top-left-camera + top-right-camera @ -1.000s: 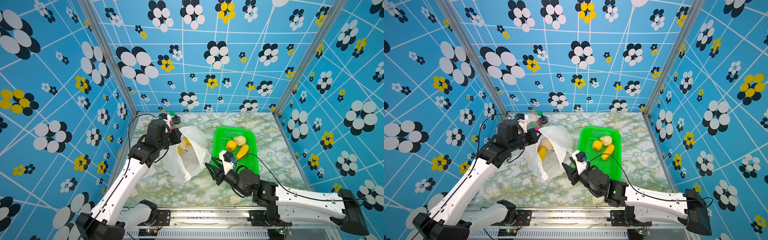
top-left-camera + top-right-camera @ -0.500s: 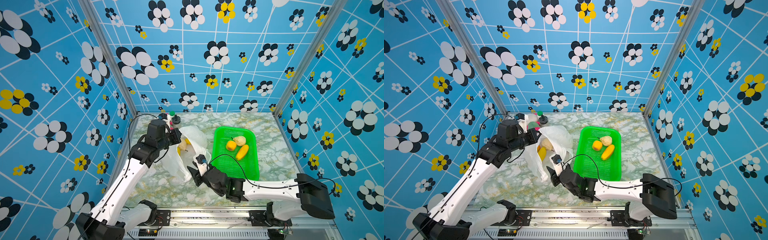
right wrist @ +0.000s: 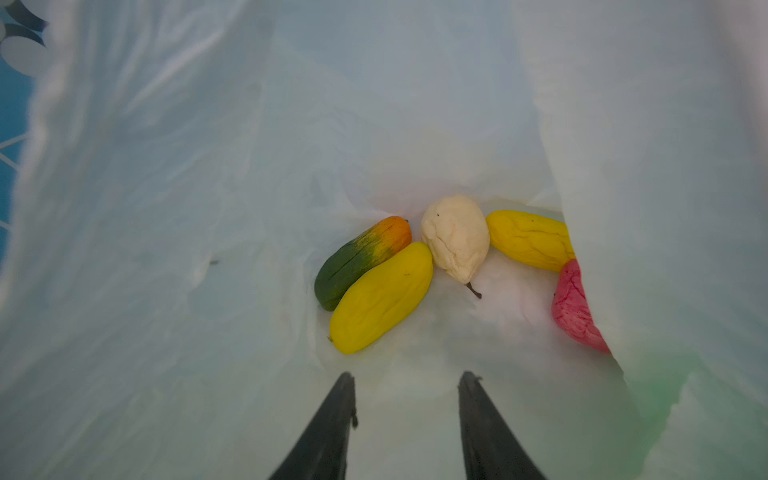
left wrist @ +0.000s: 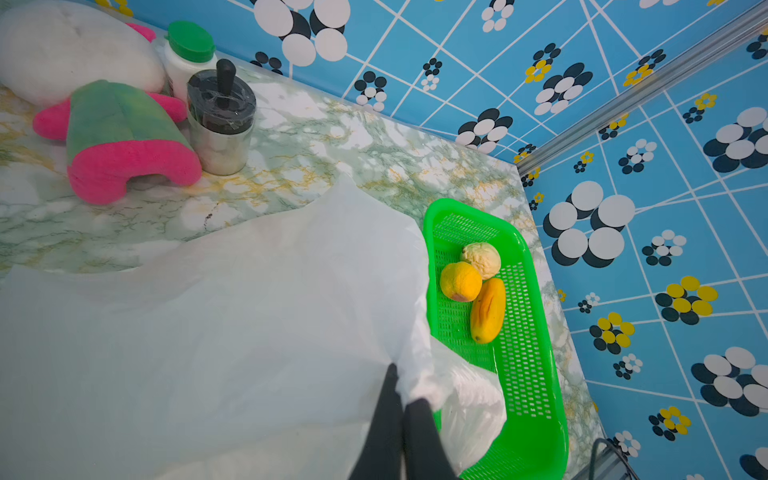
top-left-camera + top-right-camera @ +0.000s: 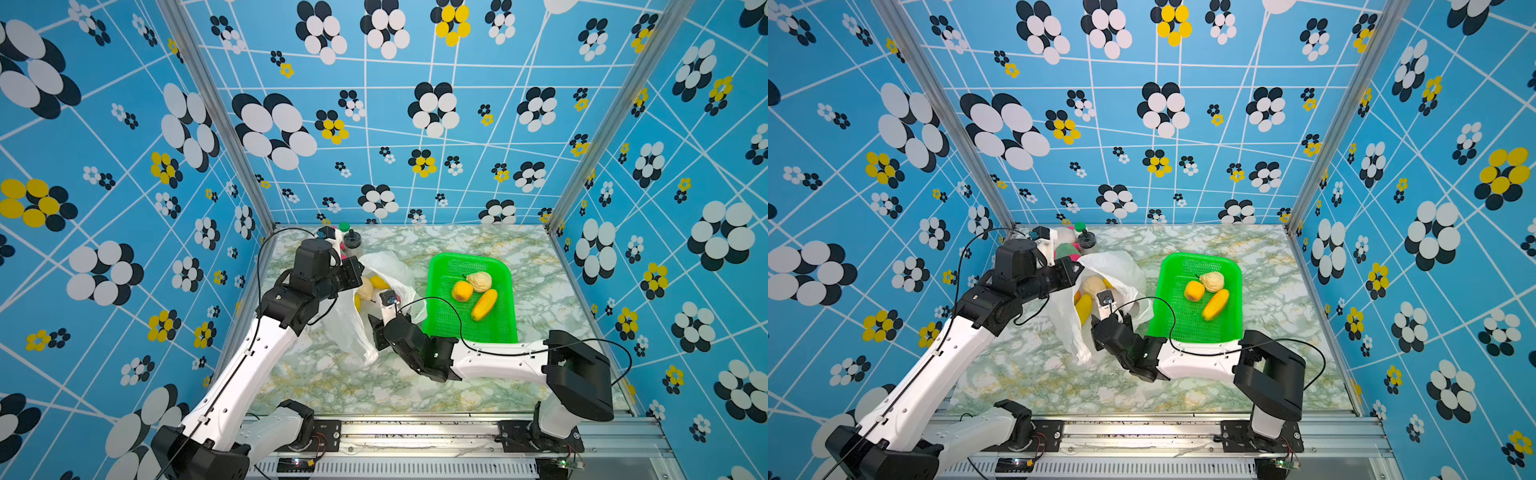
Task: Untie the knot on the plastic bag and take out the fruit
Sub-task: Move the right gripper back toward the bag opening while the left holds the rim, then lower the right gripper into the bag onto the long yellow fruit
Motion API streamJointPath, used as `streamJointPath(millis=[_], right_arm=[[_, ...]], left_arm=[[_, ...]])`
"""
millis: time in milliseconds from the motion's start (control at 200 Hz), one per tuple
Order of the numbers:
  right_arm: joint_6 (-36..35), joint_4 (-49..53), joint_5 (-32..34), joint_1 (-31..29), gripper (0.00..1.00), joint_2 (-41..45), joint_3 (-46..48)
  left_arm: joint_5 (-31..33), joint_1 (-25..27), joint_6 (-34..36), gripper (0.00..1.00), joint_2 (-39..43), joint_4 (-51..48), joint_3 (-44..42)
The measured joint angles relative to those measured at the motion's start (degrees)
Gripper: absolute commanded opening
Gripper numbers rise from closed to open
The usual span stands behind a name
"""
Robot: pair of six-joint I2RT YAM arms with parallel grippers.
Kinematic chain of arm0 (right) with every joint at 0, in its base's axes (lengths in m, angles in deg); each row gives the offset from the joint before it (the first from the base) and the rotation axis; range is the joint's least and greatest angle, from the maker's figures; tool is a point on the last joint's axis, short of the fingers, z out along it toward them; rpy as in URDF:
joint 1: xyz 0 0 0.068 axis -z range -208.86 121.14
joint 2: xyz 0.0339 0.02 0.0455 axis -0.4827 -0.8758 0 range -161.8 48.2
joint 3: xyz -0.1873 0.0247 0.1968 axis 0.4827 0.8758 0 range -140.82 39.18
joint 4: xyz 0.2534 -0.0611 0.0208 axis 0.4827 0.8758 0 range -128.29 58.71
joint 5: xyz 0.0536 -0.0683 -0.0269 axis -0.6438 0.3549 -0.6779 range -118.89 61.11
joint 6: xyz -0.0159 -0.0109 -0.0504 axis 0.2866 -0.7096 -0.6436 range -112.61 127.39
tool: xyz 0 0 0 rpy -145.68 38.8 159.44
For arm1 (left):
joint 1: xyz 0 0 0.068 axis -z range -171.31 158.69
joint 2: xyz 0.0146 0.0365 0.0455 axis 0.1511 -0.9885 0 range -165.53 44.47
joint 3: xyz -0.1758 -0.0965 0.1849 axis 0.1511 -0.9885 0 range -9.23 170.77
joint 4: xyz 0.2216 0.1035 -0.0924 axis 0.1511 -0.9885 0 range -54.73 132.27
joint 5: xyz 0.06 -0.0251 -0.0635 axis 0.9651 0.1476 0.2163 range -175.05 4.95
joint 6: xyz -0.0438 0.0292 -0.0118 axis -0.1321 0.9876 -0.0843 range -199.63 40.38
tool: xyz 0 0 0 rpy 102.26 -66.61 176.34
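Two containers are found holding fruit on the marble table. At the left, the plastic bag is held up by its rim, which is pinched between the closed fingers of the left gripper. The bag's mouth stands open, and the right gripper is seen inside it, fingers parted with nothing between them. Five pieces are counted at the bag's bottom: a green-orange fruit touching a yellow fruit, a cream fruit, a second yellow fruit and a pink-red fruit, partly hidden by a fold. At the right, just beside the bag, the green basket is seen to contain three pieces lying together: an orange fruit, a cream bumpy fruit and a yellow elongated fruit.
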Motion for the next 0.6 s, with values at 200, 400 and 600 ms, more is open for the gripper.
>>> streamJointPath(millis=[200,400,600], right_arm=[[1.3,1.4,-2.4,0.0,0.44,-4.7,-2.6],[2.8,2.2,-2.5,0.2,0.44,-9.4,-4.3],[4.4,2.9,-2.4,3.2,0.52,-15.4,-8.7]], left_arm=[[-0.4,0.0,0.0,0.0,-0.7,0.0,0.0],[-0.6,0.0,0.0,0.0,-0.7,0.0,0.0],[-0.8,0.0,0.0,0.0,-0.6,0.0,0.0]])
